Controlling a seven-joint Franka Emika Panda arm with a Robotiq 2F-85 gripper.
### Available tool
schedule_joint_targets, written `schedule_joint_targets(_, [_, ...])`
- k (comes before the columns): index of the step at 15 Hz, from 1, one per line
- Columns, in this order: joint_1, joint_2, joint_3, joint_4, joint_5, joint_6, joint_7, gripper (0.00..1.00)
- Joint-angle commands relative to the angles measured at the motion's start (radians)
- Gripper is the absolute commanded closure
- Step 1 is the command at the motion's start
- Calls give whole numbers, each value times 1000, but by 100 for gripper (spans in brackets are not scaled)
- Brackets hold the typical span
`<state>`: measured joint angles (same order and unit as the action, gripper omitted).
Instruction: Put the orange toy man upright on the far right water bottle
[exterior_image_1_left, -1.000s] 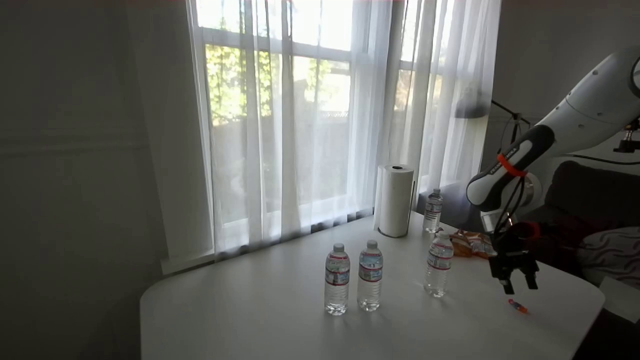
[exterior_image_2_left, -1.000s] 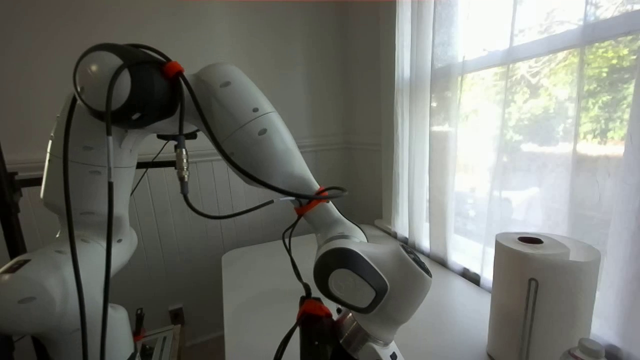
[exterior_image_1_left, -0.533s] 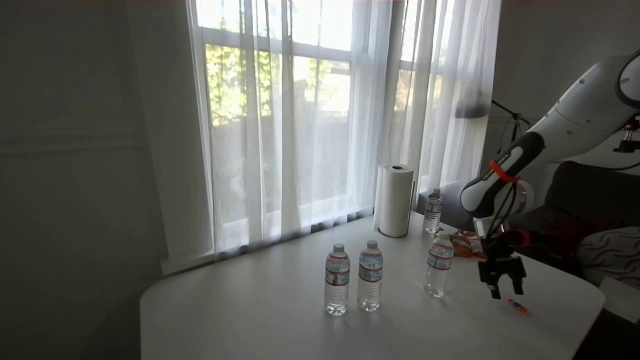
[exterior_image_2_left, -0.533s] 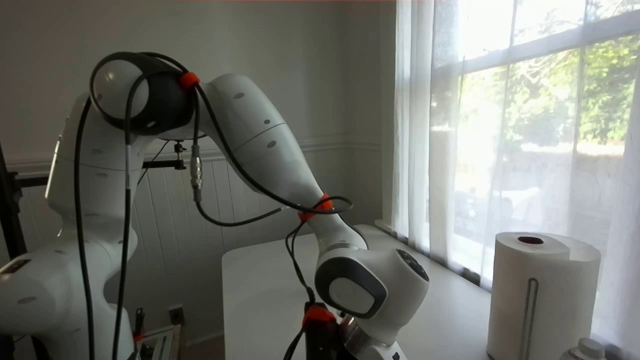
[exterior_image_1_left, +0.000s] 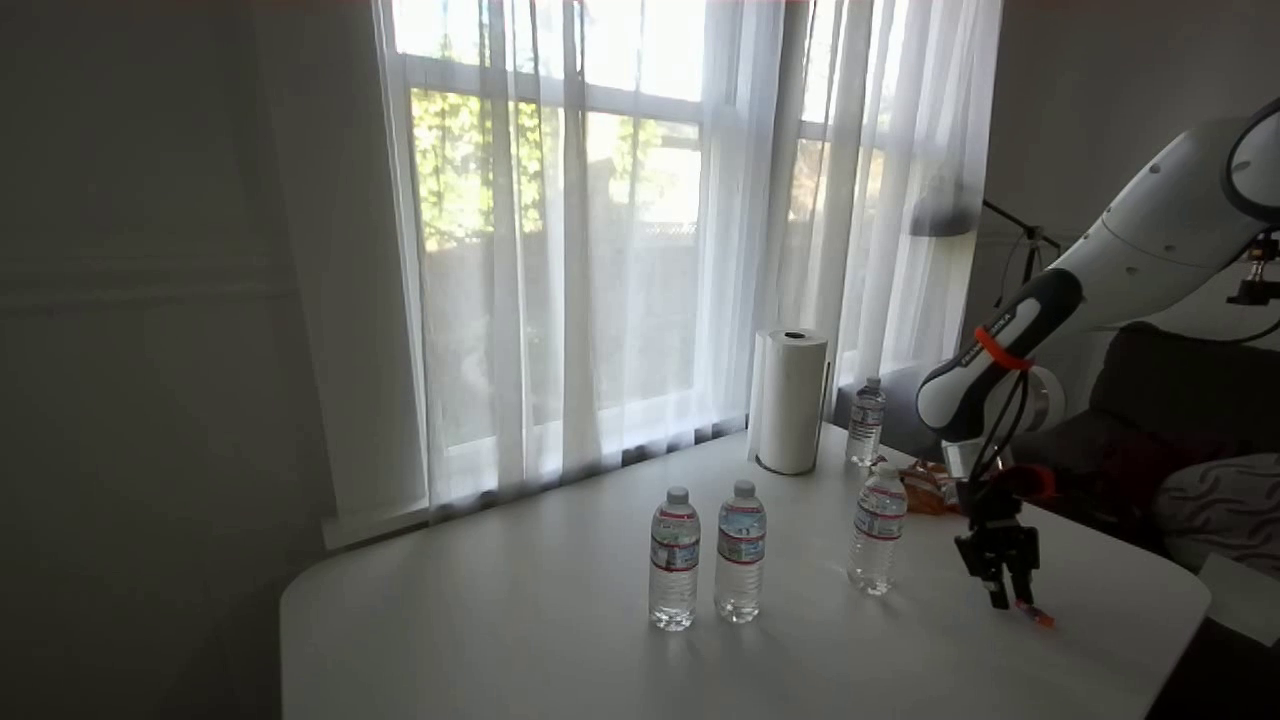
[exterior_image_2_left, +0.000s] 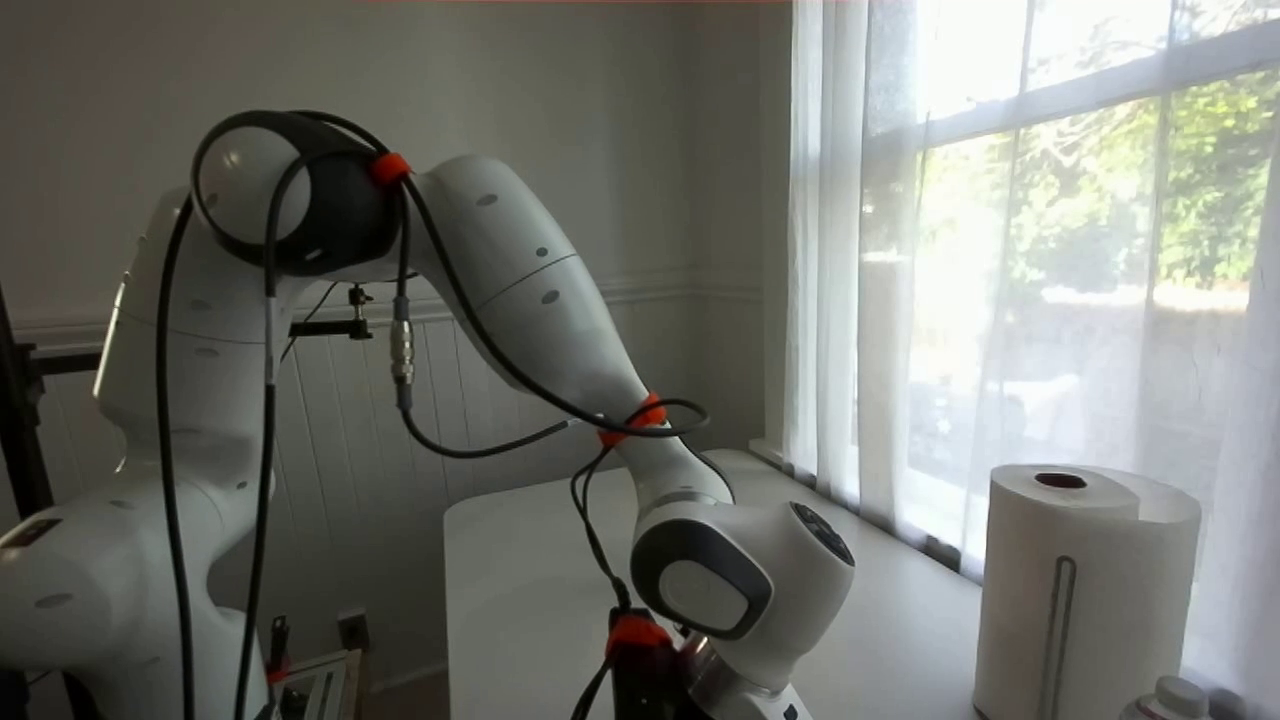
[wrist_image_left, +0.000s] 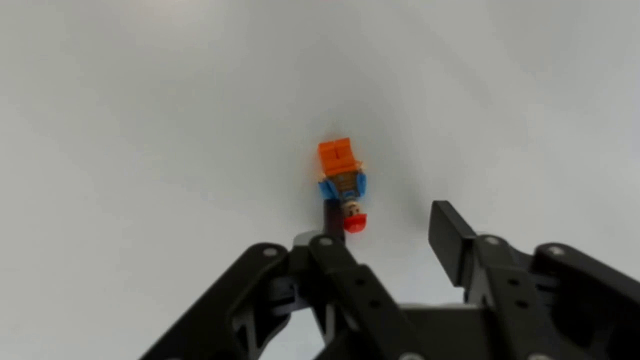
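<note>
The orange toy man (wrist_image_left: 337, 156) lies flat on the white table, with orange legs, blue arms and a red cap. Over its head end hovers my gripper (wrist_image_left: 387, 217), open but partly narrowed, nothing held. One of its fingers (wrist_image_left: 334, 217) overlaps the toy's shoulder and head side; whether they touch I cannot tell. In an exterior view the gripper (exterior_image_1_left: 1011, 600) is low above the table beside the toy man (exterior_image_1_left: 1042, 617). Of the upright water bottles, one (exterior_image_1_left: 880, 530) stands furthest right in that picture and another (exterior_image_1_left: 866, 425) further back; which counts as far right is unclear.
Two more bottles, a left one (exterior_image_1_left: 675, 560) and its neighbour (exterior_image_1_left: 740, 555), stand nearer the table's middle. A paper towel roll (exterior_image_1_left: 790, 400) stands by the window. Behind the gripper lies an orange bag (exterior_image_1_left: 922, 490). The table's edge (exterior_image_1_left: 1195, 610) runs to the right of the toy.
My gripper has come down and shifted left in an exterior view, closer to the table. Its jaws have narrowed from wide open. The toy man and bottles have stayed put.
</note>
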<state>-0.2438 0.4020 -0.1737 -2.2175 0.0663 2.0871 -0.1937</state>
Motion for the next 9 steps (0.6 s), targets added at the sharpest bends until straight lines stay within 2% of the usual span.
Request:
schedule_joint_targets(1, [-13, 13, 2, 20, -11, -14, -14, 81])
schedule_joint_targets(3, [-13, 13, -1, 22, -16, -16, -14, 95])
schedule_joint_targets(4, [-14, 13, -1, 23, -17, -17, -15, 99])
schedule_joint_targets(9, [-13, 12, -4, 25, -24, -22, -13, 97])
